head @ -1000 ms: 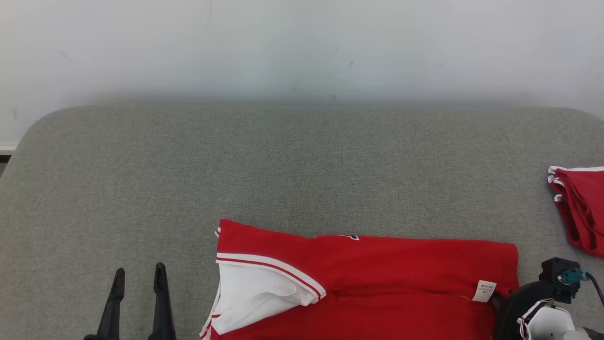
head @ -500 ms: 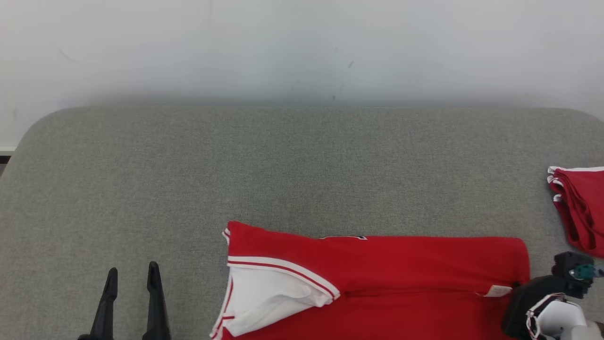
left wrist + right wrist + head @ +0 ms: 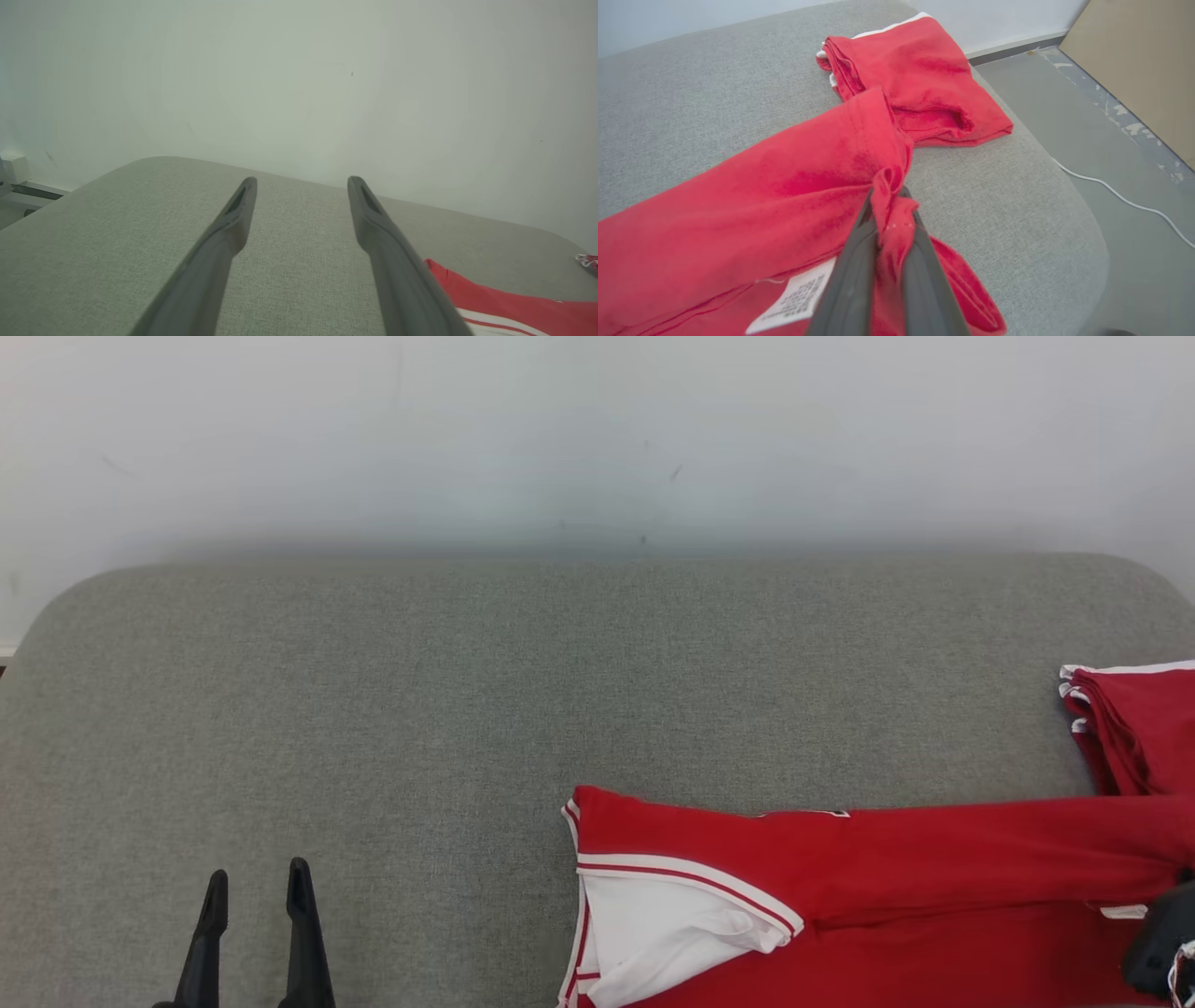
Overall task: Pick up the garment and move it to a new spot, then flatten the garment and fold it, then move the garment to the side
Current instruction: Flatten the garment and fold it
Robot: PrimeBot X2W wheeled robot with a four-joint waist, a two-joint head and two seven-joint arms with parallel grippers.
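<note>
Right gripper (image 3: 889, 198) is clamped tight on a bunched edge of the red garment (image 3: 775, 186), with the care label (image 3: 796, 298) just beside its fingers. The garment lies folded at the near right of the grey padded surface (image 3: 420, 709), one corner just beside the second red garment (image 3: 924, 65). Left gripper (image 3: 254, 882) has its jaws wide and empty, well apart on the left.
</note>
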